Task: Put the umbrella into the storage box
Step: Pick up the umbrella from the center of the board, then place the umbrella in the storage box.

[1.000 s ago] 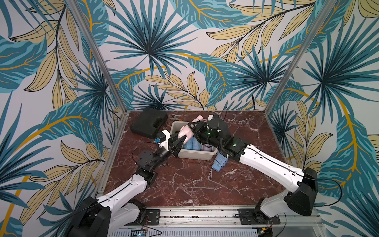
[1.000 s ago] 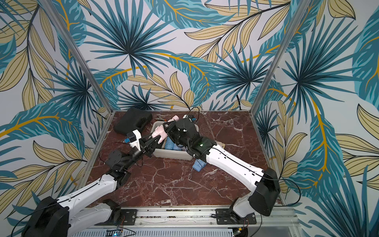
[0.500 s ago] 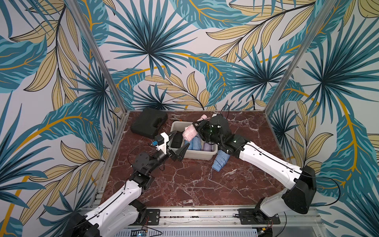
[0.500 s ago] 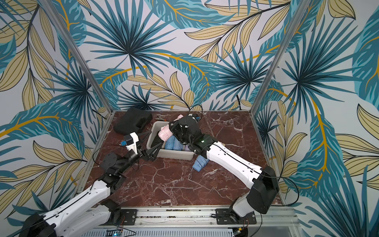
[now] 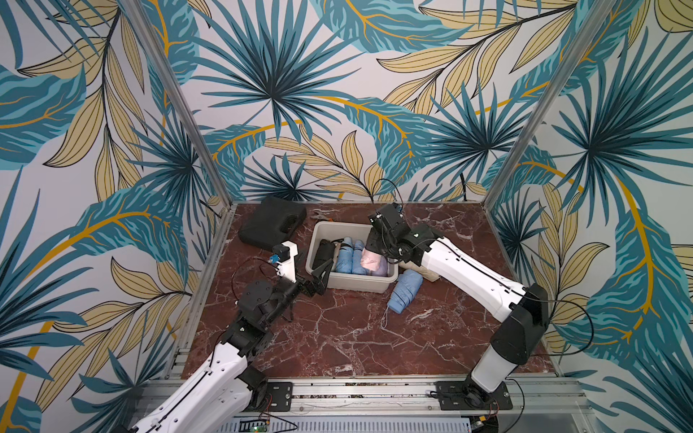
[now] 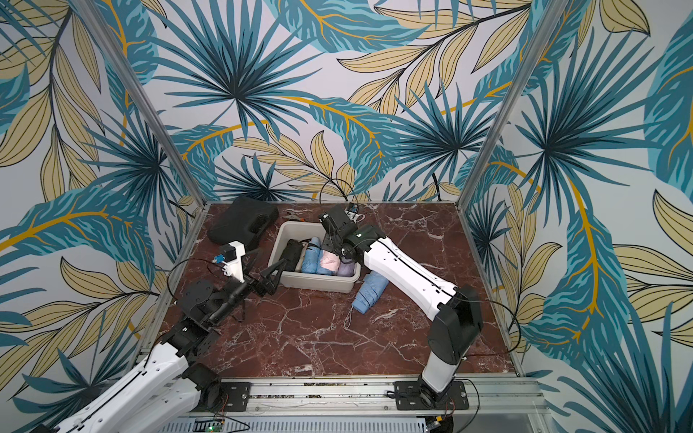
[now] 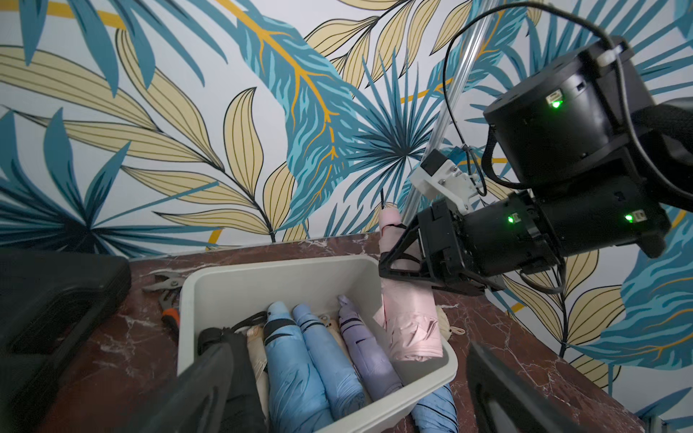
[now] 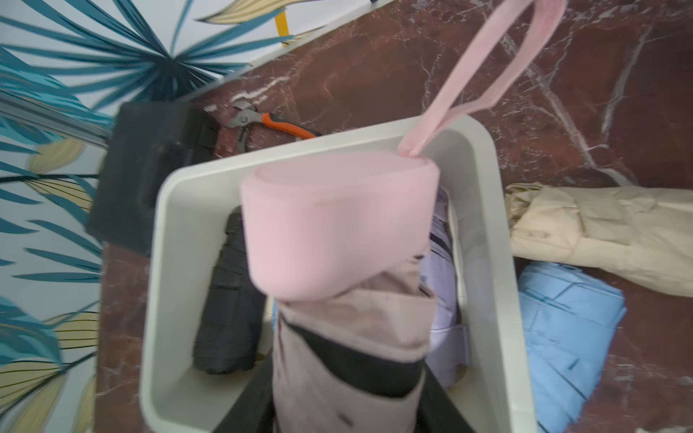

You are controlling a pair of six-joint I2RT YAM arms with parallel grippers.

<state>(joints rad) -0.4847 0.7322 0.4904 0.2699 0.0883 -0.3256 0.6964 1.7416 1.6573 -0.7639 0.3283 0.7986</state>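
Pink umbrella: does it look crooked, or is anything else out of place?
Yes. The pink umbrella stands tilted in the right gripper, lower end in the storage box, handle above the rim, not lying flat. A blue umbrella and a beige umbrella lie outside the box.
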